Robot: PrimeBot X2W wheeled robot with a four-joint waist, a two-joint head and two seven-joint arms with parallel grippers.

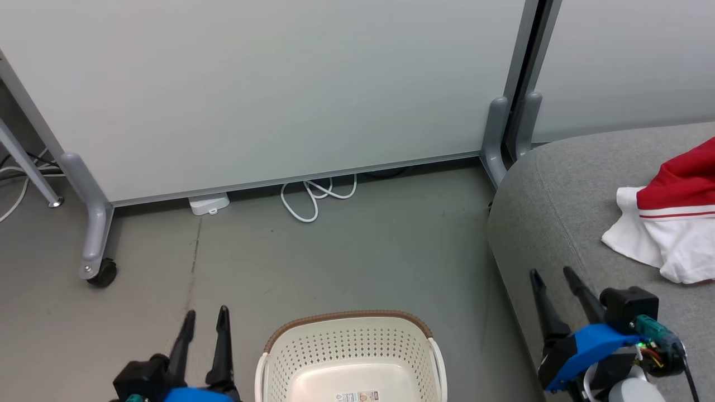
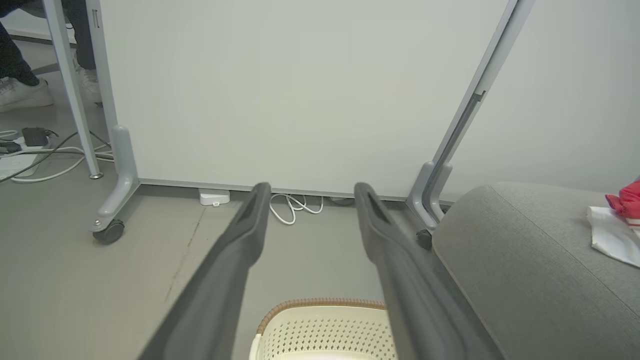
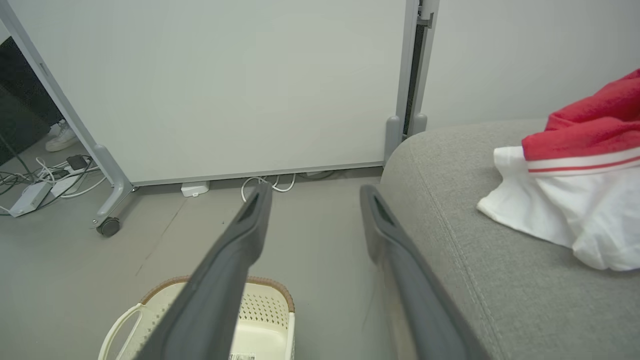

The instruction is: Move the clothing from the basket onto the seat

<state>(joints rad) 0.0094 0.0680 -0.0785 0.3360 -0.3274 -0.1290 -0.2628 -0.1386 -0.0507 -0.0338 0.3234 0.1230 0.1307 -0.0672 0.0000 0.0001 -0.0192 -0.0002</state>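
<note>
The white basket (image 1: 351, 352) with a brown rim stands on the floor at the bottom centre, and the part of its inside that I can see is bare. Red and white clothing (image 1: 670, 218) lies on the grey seat (image 1: 553, 223) at the right, also seen as clothing (image 3: 575, 190) on the seat (image 3: 475, 240). My left gripper (image 1: 206, 315) hangs open left of the basket, empty. My right gripper (image 1: 553, 273) is open over the seat's front edge, short of the clothing. Wrist views show the left gripper (image 2: 312, 192), the right gripper (image 3: 315, 192) and the basket (image 2: 325, 325) below.
A white partition on grey caster feet (image 1: 95, 245) closes off the back. A coiled white cable (image 1: 313, 195) and a small white box (image 1: 208, 203) lie at its base. More cables (image 2: 30, 150) and a person's shoes (image 2: 22, 92) are at far left.
</note>
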